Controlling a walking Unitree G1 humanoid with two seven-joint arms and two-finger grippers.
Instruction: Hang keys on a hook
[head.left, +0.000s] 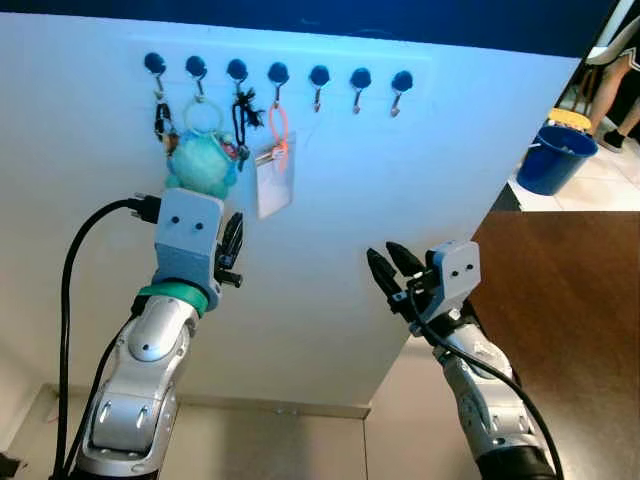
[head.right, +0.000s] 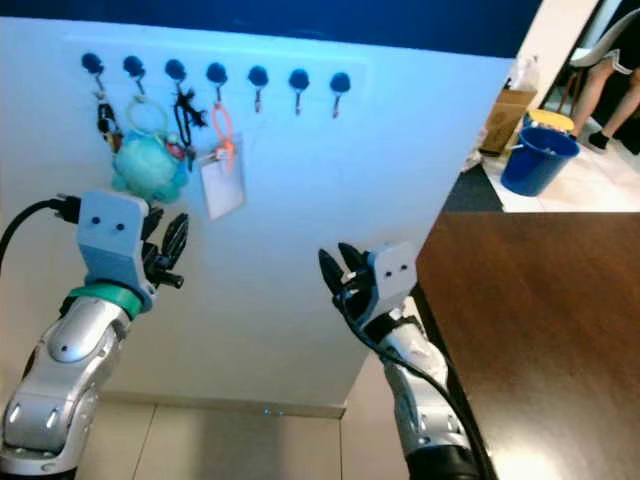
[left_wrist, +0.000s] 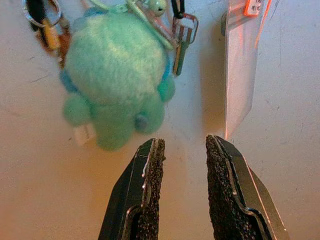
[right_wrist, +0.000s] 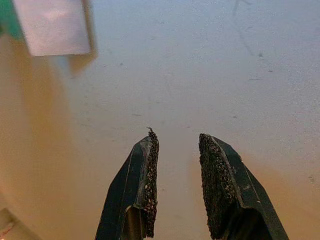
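A row of dark hooks (head.left: 278, 73) runs along the white wall (head.left: 400, 180). The four leftmost carry things: a small key bunch (head.left: 160, 120), a teal plush keychain (head.left: 202, 162) on a ring, black-clipped keys (head.left: 243, 112) and a clear badge (head.left: 274, 180) on an orange loop. The three hooks to the right, such as hook (head.left: 360, 78), are bare. My left gripper (head.left: 232, 238) is open and empty just below the plush (left_wrist: 115, 85), with a key (left_wrist: 181, 45) and the badge (left_wrist: 240, 65) beyond its fingertips. My right gripper (head.left: 392, 262) is open and empty, lower and to the right, facing bare wall.
A dark brown table (head.left: 570, 300) stands at the right beside the wall's end. Beyond it are a blue bucket (head.left: 556, 158), a cardboard box (head.right: 505, 115) and a person's legs (head.left: 612, 85). A baseboard (head.left: 280, 408) meets the floor below.
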